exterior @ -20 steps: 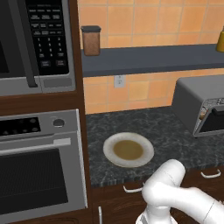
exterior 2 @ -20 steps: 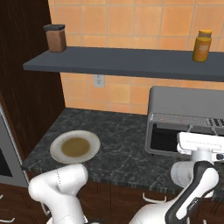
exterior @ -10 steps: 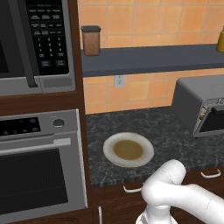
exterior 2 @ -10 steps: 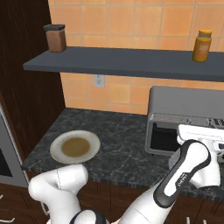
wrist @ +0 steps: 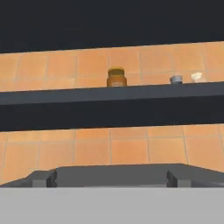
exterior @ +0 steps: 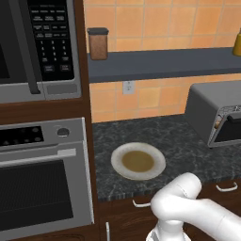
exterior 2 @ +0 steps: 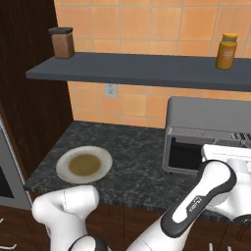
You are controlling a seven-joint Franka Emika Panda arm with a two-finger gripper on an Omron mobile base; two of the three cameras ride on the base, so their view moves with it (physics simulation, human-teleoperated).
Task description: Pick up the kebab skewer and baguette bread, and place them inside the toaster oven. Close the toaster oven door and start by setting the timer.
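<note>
Dark shelf (exterior 2: 147, 68) holds 2 jars, labels perhaps blank, above toaster oven (exterior 2: 211, 132).

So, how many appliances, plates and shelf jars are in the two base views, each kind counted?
Appliances: 3 — microwave, built-in oven, toaster oven
Plates: 1 — plate
Shelf jars: 2 — brown jar, orange jar
Total: 6

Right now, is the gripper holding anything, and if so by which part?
Nothing is held. The hand view looks over the toaster oven toward the shelf with nothing between the fingers, and the jaws stand fully open.
</note>
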